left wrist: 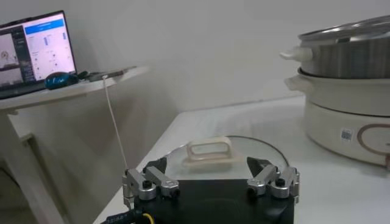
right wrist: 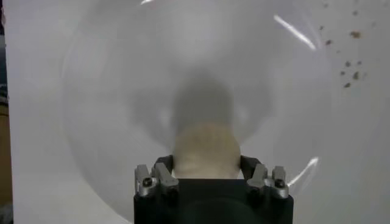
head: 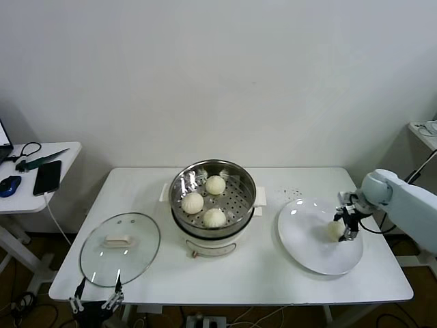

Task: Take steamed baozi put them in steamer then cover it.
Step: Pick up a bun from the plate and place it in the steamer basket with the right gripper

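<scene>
Head view: three buns [head: 204, 201] sit in the steamer [head: 213, 201]; lid [head: 120, 248] lies on worktop [head: 259, 266] beside it. Right tool [head: 344, 225] grips fourth bun [head: 334, 231] over plate [head: 315, 236].
Left wrist: left tool [left wrist: 211, 176] spread wide, near lid [left wrist: 222, 151].
Right wrist: fingers [right wrist: 161, 171] clasp bun [right wrist: 206, 150].

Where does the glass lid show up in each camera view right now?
Head view: the glass lid lies flat on the table's front left, beside the steamer.
Left wrist view: the lid lies just beyond the open left gripper, handle facing the camera.
Right wrist view: not in it.
Shared landmark: the steamer, in the head and left wrist views.
</scene>
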Robot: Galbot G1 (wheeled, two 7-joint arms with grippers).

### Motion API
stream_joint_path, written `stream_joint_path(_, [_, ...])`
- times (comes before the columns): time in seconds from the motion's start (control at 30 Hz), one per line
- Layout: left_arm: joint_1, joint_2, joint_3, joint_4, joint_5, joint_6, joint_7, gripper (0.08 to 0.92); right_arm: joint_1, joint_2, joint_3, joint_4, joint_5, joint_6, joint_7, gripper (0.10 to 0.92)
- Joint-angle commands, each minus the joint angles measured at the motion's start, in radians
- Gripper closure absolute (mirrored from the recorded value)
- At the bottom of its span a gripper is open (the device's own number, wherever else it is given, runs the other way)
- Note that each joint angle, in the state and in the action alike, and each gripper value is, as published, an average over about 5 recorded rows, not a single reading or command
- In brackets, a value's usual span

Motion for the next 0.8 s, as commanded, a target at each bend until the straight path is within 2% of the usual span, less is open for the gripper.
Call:
stream_joint_path(0.03, [-0.007, 0.001, 0.017, -0.006, 0.005, 0.002, 0.002, 0.177, 0.479, 0.058, -0.387, 0.056, 0.346, -0.049, 0.003, 0.321])
stream_joint_path(0.23, [-0.009, 0.006, 0.034, -0.015, 0.008, 0.001, 0.003, 0.177, 0.732, 0.204, -0.584, 0.085, 0.567, -0.087, 0.026, 0.328])
stream_joint_path(0.5, [-0.006, 0.011, 0.055, -0.037, 0.022, 0.005, 0.005, 0.177, 0.837, 0.401, -0.698, 0.116, 0.781, -0.147, 0.076, 0.330])
stream_joint_path(0.8, [-0.011, 0.014, 0.068, -0.043, 0.023, 0.009, 0.002, 0.177, 0.796, 0.616, -0.735, 0.116, 0.852, -0.197, 0.153, 0.330])
